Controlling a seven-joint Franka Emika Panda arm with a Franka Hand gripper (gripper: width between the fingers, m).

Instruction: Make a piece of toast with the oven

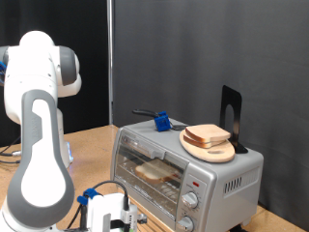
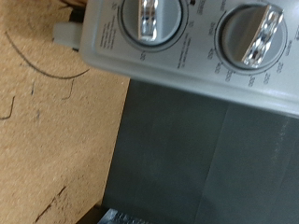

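A white Franka arm (image 1: 39, 135) fills the exterior view's left, rising tall and bending down toward the bottom edge. Behind everything hangs a dark curtain (image 1: 193, 48). A light wooden table (image 1: 92, 145) carries the things.

The oven (image 1: 183, 174), a small silver-grey box, sits on the table at the exterior view's lower right. Its glass door (image 1: 154, 174) looks shut, and through the glass a pale slice of bread (image 1: 159, 172) shows inside on the rack. Two round knobs (image 1: 189, 201) are stacked on the panel at the exterior view's right of the door.

On top of the oven rests a round light-wood plate (image 1: 214, 150), and on that plate lie two stacked slices of toast (image 1: 207, 134), flat, pale, with a tan-brown crust. Also on the oven's top are a small blue object (image 1: 162, 122) with a dark handle-like part beside it, and a black upright stand (image 1: 232, 116) just behind the plate.

The gripper (image 1: 108, 215) is low at the exterior view's bottom, in front of the oven's door and near its lower corner, well below the plate. Nothing shows between its jaws, and I cannot tell whether they are apart or together.

The wrist view looks closely at the oven's control panel: two shiny metal knobs (image 2: 148, 19) side by side, with the grey panel (image 2: 187, 70) around them, the wooden table surface (image 2: 47, 140), and a dark area (image 2: 206, 159) beside it.
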